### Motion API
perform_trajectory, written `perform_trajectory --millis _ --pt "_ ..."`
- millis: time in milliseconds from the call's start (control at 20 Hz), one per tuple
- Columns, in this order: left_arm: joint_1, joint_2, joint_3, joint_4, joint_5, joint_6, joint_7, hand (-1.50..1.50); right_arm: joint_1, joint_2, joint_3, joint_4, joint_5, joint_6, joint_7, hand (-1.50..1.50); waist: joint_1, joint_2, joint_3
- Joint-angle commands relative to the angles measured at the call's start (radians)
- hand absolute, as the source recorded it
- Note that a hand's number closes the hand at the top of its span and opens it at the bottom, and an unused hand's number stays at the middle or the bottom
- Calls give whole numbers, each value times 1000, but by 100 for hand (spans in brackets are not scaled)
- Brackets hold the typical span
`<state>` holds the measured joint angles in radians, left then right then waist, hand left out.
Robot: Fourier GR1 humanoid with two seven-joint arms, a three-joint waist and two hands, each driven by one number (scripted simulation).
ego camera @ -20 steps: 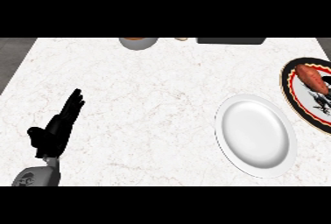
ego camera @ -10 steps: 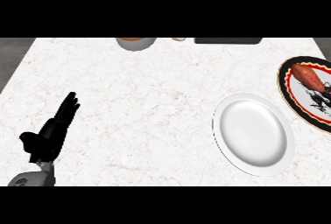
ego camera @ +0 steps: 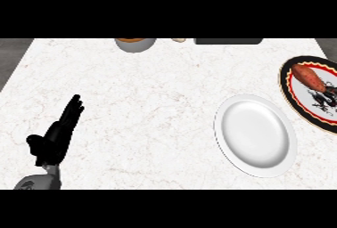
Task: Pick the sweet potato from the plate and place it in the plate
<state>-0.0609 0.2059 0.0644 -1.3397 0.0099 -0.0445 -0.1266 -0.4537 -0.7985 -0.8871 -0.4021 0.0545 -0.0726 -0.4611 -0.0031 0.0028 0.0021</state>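
Note:
A reddish-brown sweet potato (ego camera: 308, 78) lies on a patterned plate (ego camera: 293, 97) with a dark and red rim at the counter's right edge. Just left of it and nearer to me sits a plain white plate (ego camera: 255, 135) with nothing on it. My left hand (ego camera: 56, 136) rests open at the lower left, fingers straight and pointing up, far from both plates. My right hand shows nowhere in the head view.
A grey bowl (ego camera: 135, 43) with something brown in it stands at the counter's far edge. Beside it lie a small pale object (ego camera: 178, 40) and a dark flat object (ego camera: 228, 41). White marble counter spreads between my left hand and the plates.
The whole scene has drifted slightly left in the view, showing more of the patterned plate. My left hand stays open in the same pose at the lower left.

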Motion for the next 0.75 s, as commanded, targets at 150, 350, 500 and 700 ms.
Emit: perform_trajectory --millis 150,350,500,700 --pt "11 -1 8 25 -4 -18 -33 0 151 -62 -16 95 -51 193 -193 -150 11 2 1" --pt "70 -29 -28 -89 -8 -9 30 0 231 -89 -9 121 -54 227 -244 -150 12 -1 1" --pt "21 23 25 -6 9 -44 -3 0 242 -131 -8 176 -46 267 -283 -150 15 3 2" --pt "-49 -11 18 56 -4 -21 -13 0 281 -111 -17 196 -64 259 -361 -150 7 3 3"
